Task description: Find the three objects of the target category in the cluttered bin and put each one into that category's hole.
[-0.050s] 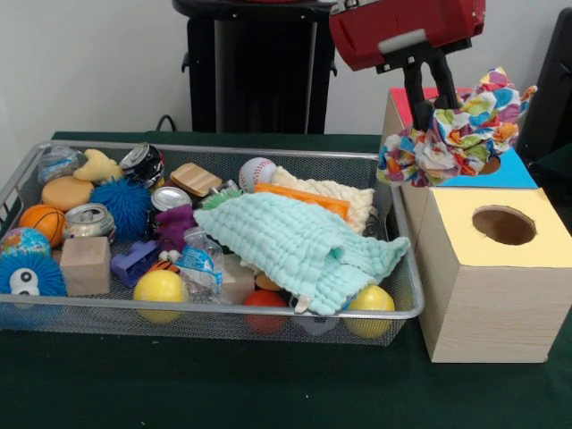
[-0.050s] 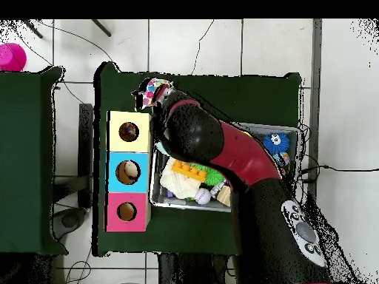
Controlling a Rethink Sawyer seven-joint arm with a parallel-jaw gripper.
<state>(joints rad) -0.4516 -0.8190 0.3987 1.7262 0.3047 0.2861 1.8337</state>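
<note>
So the colourful cloth (image 1: 460,130) is hanging bunched up from the gripper (image 1: 427,114), up in the air just off the yellow end of the box (image 1: 487,286) with the holes. The jaws are pinching a fold near the top of the wad and the rest droops down loose. My guess is it's super light and floppy, no slip risk really, but soft stuff like this drapes and snags on a hole's edge, so grabbing it by a gathered clump in the middle makes sense.

The box has three holes, one each in the yellow (image 2: 129,132), blue and pink (image 2: 126,211) sections, sitting just right of the wire bin (image 1: 36,308) on the green bench (image 1: 268,393).

Still in the bin: one mint green cloth (image 1: 295,246) spread over the middle and one cream cloth (image 1: 344,197) behind it, so probably two more of the same kind to go. Other clutter I can count: two yellow balls (image 1: 159,288), one red ball (image 1: 264,299), one baseball (image 1: 257,172), two blue spiky balls (image 1: 123,204), three cans (image 1: 89,219), at least two wooden blocks (image 1: 86,264).
</note>
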